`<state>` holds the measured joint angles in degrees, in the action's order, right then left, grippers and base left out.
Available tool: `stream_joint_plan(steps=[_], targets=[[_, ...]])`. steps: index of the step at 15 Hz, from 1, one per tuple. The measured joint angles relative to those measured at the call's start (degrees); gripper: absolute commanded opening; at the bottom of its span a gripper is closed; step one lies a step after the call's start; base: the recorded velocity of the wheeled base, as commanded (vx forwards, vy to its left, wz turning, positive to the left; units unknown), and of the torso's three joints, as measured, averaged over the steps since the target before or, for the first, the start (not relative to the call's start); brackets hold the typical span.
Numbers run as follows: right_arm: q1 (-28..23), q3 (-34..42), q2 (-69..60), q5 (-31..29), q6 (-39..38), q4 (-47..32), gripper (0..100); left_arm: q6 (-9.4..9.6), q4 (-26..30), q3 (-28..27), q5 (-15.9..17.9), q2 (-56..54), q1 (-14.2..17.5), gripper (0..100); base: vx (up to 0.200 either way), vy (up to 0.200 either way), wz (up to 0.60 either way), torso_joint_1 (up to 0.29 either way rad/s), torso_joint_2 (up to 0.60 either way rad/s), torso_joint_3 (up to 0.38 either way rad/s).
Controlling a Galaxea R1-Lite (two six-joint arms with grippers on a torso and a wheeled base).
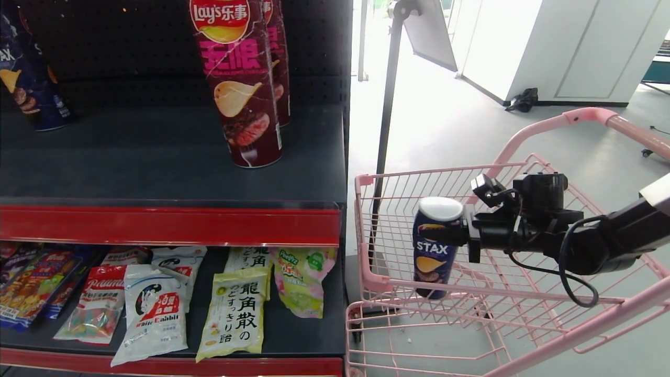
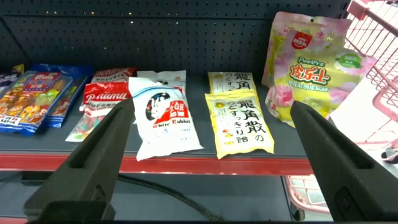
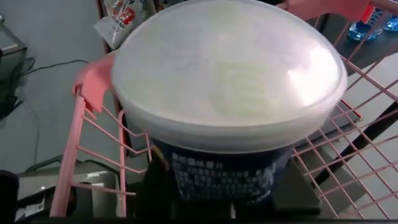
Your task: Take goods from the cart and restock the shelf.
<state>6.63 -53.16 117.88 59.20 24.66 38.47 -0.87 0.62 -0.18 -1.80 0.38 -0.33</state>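
Progress: early in the cycle. The right hand [image 1: 459,234] is closed on the blue chip can [image 1: 433,246], gripping its upper part from the side. The can stands upright inside the pink cart [image 1: 366,272], directly in front of the hand's fingers. Whether its base rests on the cart floor or is clear of it, cannot tell. In the right wrist view the can's white lid [image 3: 230,68] sits just below the camera. Not yet done: lift out, carry across, set on shelf.

The left hand [image 2: 211,106] is wide open and holds nothing. It faces the snack bags [image 2: 165,115] on the lower shelf.

Clearances, judged: the cart's wire wall rises between the right hand and the upper shelf [image 1: 157,157], so the can must go up before it goes across. A dark pole [image 1: 384,131] stands in that gap. On the shelf there is open board to either side of the red chip can [image 1: 243,89]. The shelf has a red front lip [image 1: 167,225] to clear.
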Motion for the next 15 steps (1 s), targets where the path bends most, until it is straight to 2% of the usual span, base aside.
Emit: stream_joint_plan(steps=[5, 10, 15], targets=[[0.0, -0.1, -3.7, 0.2, -3.4, 0.1, 0, 0.0, 0.0, 0.0, 0.0, 0.0, 0.0, 100, 0.0, 0.0, 0.0, 0.0, 0.0, 0.0], [-1.6, 0.5, -18.0, 0.4, -8.8, 0.3, 0, 0.02, 0.0, 0.0, 0.0, 0.0, 0.0, 100, 0.0, 0.0, 0.0, 0.0, 0.0, 0.0], [-0.9, 10.0, -32.2, 0.1, -10.8, -2.4, 0, 0.0, 0.0, 0.0, 0.0, 0.0, 0.0, 100, 0.0, 0.0, 0.0, 0.0, 0.0, 0.0]])
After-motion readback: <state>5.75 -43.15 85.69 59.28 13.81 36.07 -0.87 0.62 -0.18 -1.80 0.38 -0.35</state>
